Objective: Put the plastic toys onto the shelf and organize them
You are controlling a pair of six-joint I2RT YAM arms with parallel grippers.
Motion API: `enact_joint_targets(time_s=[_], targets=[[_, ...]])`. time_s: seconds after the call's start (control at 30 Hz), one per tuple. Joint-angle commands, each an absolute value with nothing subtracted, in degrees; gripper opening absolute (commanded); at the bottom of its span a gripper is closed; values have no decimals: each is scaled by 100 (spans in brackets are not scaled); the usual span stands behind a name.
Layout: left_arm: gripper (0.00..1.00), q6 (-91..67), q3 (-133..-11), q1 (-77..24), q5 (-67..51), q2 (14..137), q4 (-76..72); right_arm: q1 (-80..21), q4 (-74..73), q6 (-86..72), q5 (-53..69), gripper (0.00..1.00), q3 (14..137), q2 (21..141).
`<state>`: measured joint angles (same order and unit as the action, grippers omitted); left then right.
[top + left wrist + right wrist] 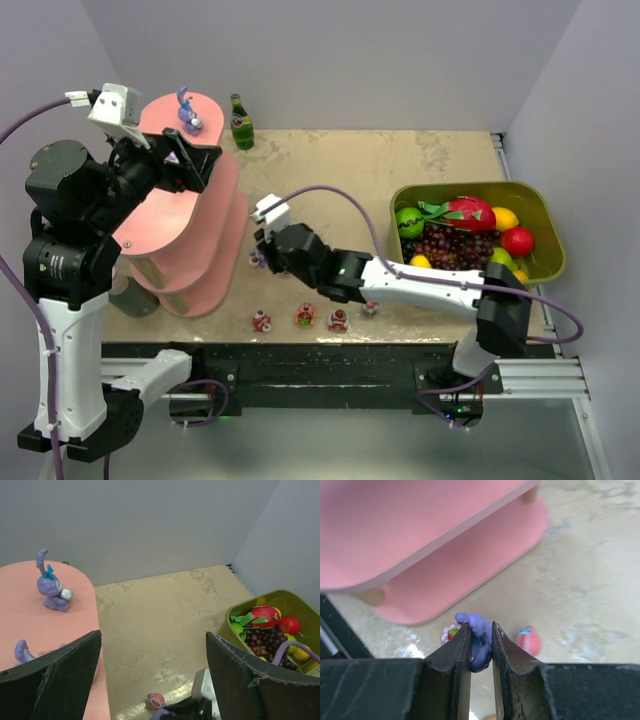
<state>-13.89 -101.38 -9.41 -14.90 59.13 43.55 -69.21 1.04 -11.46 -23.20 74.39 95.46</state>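
Tan table (pixel 340 175) under shelf (pixel 165 215), tub (pixel 548 218), bottle (pixel 241 123), toys (pixel 306 316)

Shows a green bottle (pixel 240 122) upright at the table's (pixel 330 170) back; at right, an olive tub (pixel 548 215) of fake fruit (pixel 450 245).

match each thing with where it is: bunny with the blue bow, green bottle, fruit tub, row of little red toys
1 bunny with the blue bow
2 green bottle
3 fruit tub
4 row of little red toys

a right side of the table
b top tier of the pink shelf
c on the table, near its front edge
d upright at the table's back edge

Pairs: 1-b, 2-d, 3-a, 4-c
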Motion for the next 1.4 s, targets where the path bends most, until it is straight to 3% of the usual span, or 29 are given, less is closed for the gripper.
enact_joint_targets(time_s=[0.0,0.33,0.57,0.9,1.07,1.17,1.33,1.37], targets=[[89,-1099,-10134,-1072,-1644,6064,4183,-6400,-271,-1003,-2514,0,7111,9018],[87,-1362,-9590,-1099,-2407,6442,3780,-5169,167,324,-2092,0,6407,9359],[85,-1670,-9404,-1353,-2654,6776,3542,-5010,439,492,-1952,0,6293,9825],[85,-1529,-9492,-2136,-2145,7330,3463,-4975,668,545,-2074,1,6100,9958],[85,-1529,-9492,-2188,-2127,7479,3358,-4957,799,510,-2144,8,6056,10063],[85,-1521,-9501,-2224,-2145,7585,3357,-4966,852,449,-2241,20,6038,10064],[85,-1494,-9492,-2259,-2180,7725,3314,-4966,897,308,-2241,53,5942,9687],[85,-1494,-9501,-2259,-2188,7752,3313,-4966,827,299,-2137,56,5941,9625]])
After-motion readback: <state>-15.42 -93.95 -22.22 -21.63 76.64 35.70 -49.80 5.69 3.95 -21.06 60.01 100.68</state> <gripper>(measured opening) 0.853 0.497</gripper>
